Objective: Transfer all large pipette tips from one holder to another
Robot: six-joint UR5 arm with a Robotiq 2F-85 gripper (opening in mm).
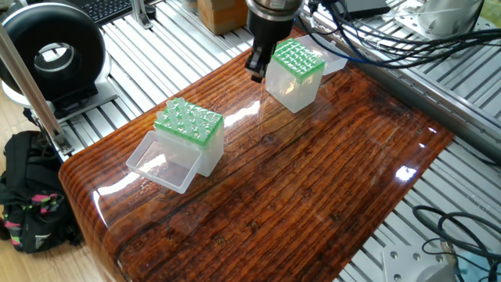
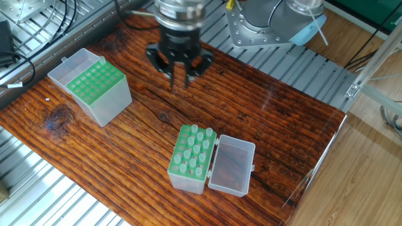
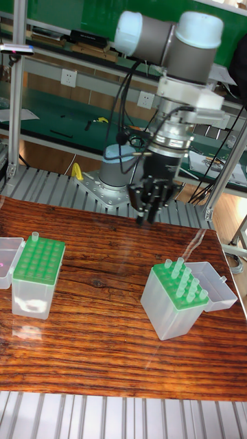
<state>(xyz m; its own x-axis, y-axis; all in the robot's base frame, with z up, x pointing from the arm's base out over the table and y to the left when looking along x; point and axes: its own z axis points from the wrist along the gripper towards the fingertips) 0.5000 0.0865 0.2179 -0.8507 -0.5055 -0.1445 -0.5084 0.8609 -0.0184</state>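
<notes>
Lab workbench, aluminium-profile frame [image 1: 180,47], green-racked pipette tip boxes [image 2: 191,158] (lids open), cable bundles [image 1: 376,39]

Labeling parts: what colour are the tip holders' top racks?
Green, on both holders; clearest in the other fixed view.

No legible text, labels, brand marks or numbers were found, on either tip box, arm, table or background gear.

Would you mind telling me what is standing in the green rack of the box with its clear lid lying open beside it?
Large pipette tips stand upright in the green rack, filling most holes; a few look empty. Only their open tops show; the tapered lower ends are hidden inside the box.
</notes>
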